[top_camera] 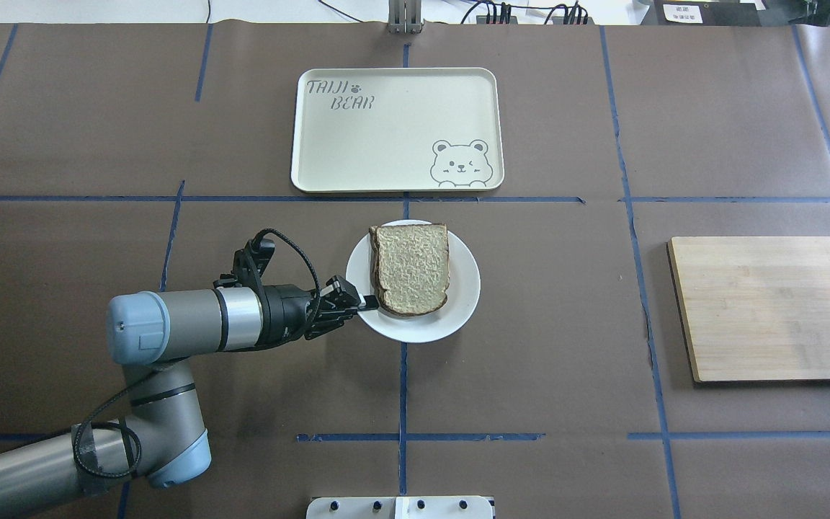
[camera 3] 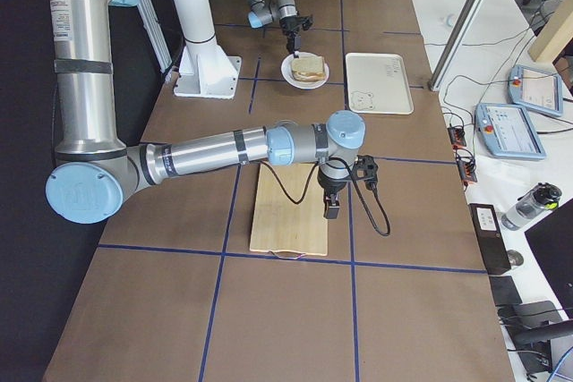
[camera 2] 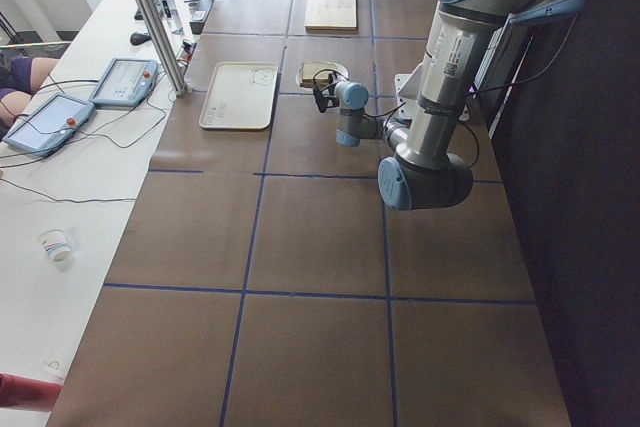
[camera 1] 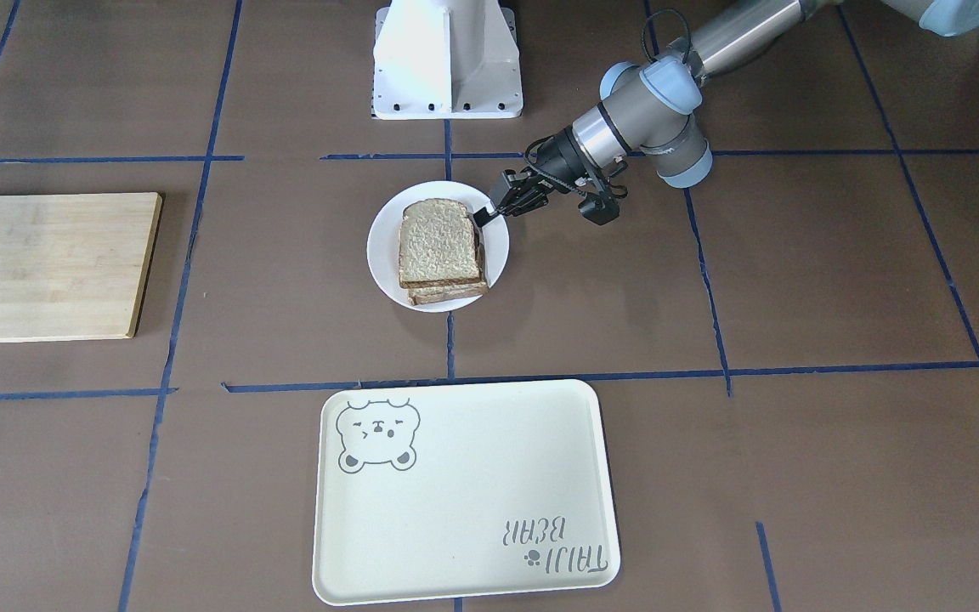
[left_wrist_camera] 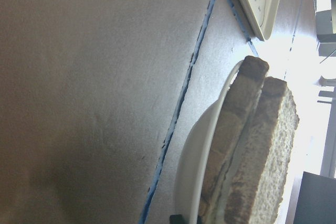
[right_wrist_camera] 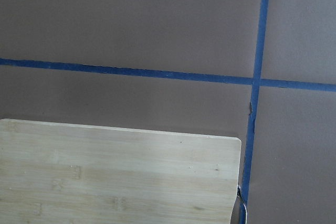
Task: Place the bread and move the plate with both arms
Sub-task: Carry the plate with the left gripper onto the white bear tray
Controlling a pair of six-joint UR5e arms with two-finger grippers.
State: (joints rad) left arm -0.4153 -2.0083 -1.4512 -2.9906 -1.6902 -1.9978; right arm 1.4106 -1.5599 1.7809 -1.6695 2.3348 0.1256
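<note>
Bread (left_wrist_camera: 262,145) sits stacked on the plate (top_camera: 462,299), centre of the desk (top_camera: 530,375), long axis running near to far. Your left fingers (top_camera: 367,301) reach onto the plate's left rim, closed on it; right fingers (camera 3: 330,212), unreadable, hang well apart over the board (camera 3: 282,221).

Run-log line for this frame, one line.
left pincer: at plate rim, closed on it | right pincer: by wooden board, state unclear | bread: on plate

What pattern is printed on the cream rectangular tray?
Grey outlined bear face and lettering; the cream tray shows best in the overhead view.
</note>
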